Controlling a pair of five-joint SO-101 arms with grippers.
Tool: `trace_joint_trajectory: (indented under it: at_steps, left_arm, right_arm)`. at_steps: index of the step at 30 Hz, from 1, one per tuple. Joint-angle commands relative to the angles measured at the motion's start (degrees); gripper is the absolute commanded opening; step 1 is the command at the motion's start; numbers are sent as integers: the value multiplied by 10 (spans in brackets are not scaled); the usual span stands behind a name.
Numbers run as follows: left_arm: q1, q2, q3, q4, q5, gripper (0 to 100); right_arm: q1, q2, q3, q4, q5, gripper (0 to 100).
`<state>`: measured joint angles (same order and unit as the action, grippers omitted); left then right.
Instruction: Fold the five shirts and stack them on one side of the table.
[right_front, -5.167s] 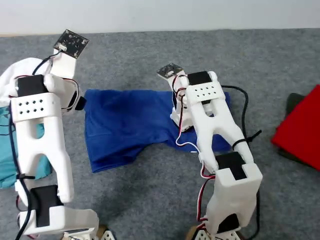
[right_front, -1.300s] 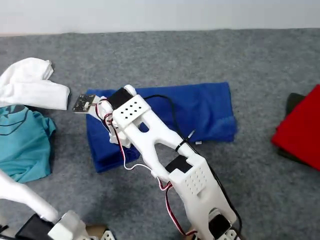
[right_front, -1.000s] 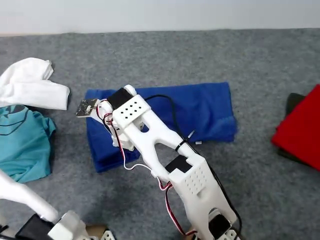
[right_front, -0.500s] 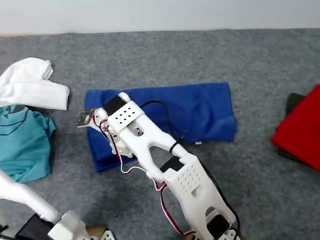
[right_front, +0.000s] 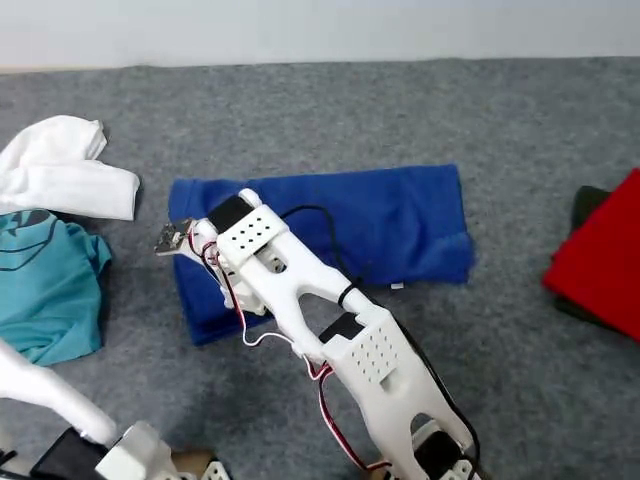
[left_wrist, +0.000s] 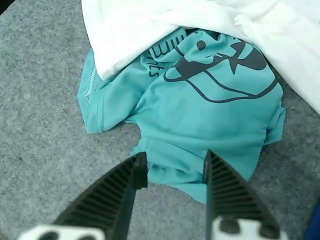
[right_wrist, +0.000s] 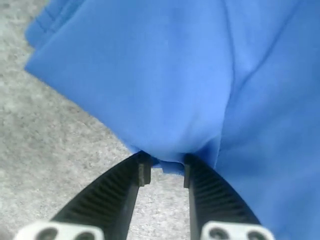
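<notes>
High view, nearest first: the right arm (right_front: 370, 350) runs from the bench's (right_front: 300, 110) near edge out over the blue shirt (right_front: 400, 215), which lies spread as a wide band mid-bench. The arm's wrist sits above the shirt's left end, close to its near corner.

Right wrist view: the right end effector (right_wrist: 163, 172) is closing on the blue shirt's edge, still partly open. A small fold of blue cloth lies at the gap between its two dark fingertips (right_wrist: 142, 172), not yet pinched, and creases in the cloth run toward that spot. Grey bench shows beside the edge.

Left of the blue shirt, and apart from it, lies a crumpled teal shirt (right_front: 45, 290) with a dark print.

Left wrist view: the left end effector (left_wrist: 172, 172) hangs above the teal shirt's hem with its fingers spread apart and nothing between them.

Farther back on that same side, a white shirt (right_front: 60, 180) is bunched and overlaps the teal shirt's far edge.

Well to the right of the blue shirt, at the bench's side, sits a red shirt (right_front: 605, 260) with a dark cloth (right_front: 590, 205) showing at its edge.
</notes>
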<state>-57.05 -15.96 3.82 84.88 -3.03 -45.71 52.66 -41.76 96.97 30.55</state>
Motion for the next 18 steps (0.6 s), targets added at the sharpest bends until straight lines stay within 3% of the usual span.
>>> trace_joint_trajectory:
  at_steps: [1,6,18]
  left_arm:
    - [1,-22,-4,2,-4,184]
    - [1,-23,-4,2,-4,184]
    - [1,-25,-4,4,-4,184]
  right_arm:
    - [8,25,-10,-22,0,142]
    - [9,20,-10,-16,22,61]
    - [45,-50,-25,-13,27,10]
